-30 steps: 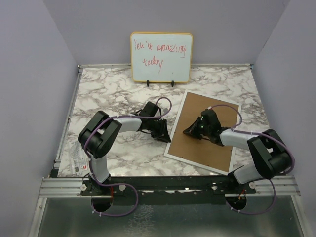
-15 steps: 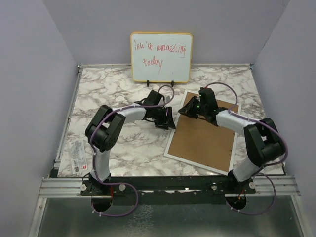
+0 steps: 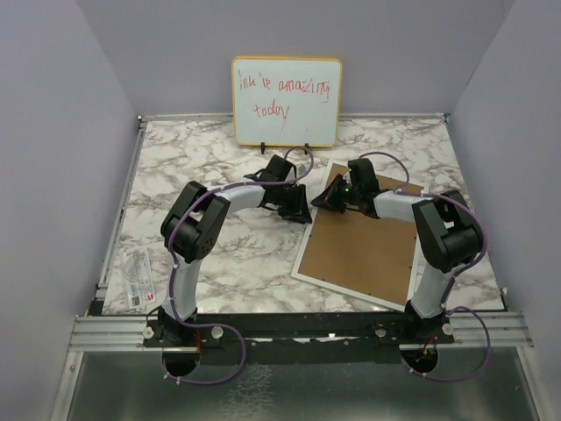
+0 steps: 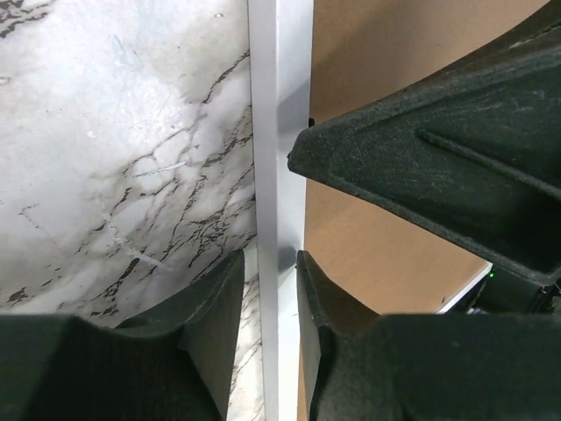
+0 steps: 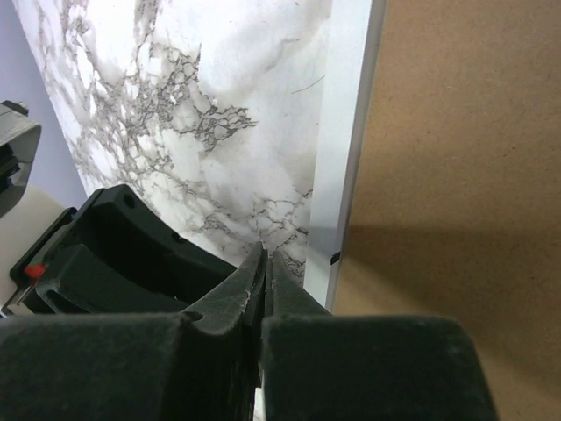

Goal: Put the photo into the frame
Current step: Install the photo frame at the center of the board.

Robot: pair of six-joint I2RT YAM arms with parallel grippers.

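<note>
I see a white marble table with grey veining. The frame rim is plain white and the backing board flat brown. Whiteboard has a white face, yellowish wood edge and red handwriting. Cables purple — walls plain pale lilac-grey.

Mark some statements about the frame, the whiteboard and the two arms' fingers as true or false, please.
1. The frame lies flat with its brown backing facing up. True.
2. The whiteboard lies flat beside the frame. False: it stands upright at the back.
3. The right fingers are shut, just beside the frame's white rim. True.
4. The left fingers are pressed together. False: they stand apart, with the white rim showing between them.
</note>
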